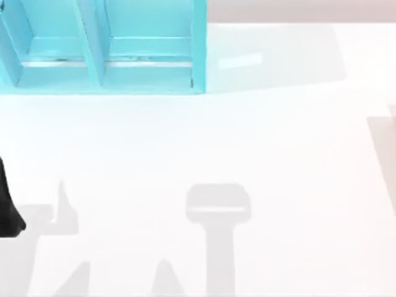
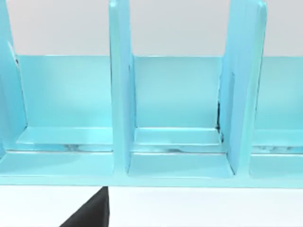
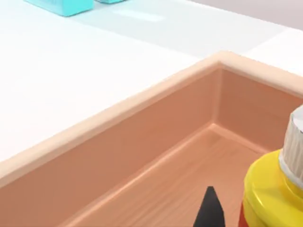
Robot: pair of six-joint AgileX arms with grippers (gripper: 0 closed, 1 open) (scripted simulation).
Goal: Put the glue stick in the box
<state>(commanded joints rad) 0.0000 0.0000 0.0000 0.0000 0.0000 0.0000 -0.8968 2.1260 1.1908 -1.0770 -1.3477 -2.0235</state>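
The box (image 1: 198, 43) is a large light-blue open box with upright dividers, standing at the table's far left. The left wrist view looks straight at the box (image 2: 120, 94) from close by, with a dark part of my left gripper (image 2: 90, 213) low in front of it. My left arm (image 1: 9, 207) is at the table's left edge. In the right wrist view the glue stick (image 3: 270, 189) shows its yellow collar and pale tip, standing inside a wooden tray. A dark part of my right gripper (image 3: 210, 210) is just beside it. Whether they touch is unclear.
The wooden tray (image 3: 142, 101) has a rounded light rim and brown inner walls, and it sits on the white table. A corner of the box (image 3: 61, 4) lies far beyond it. Bare white tabletop (image 1: 247, 142) stretches between the box and the right side.
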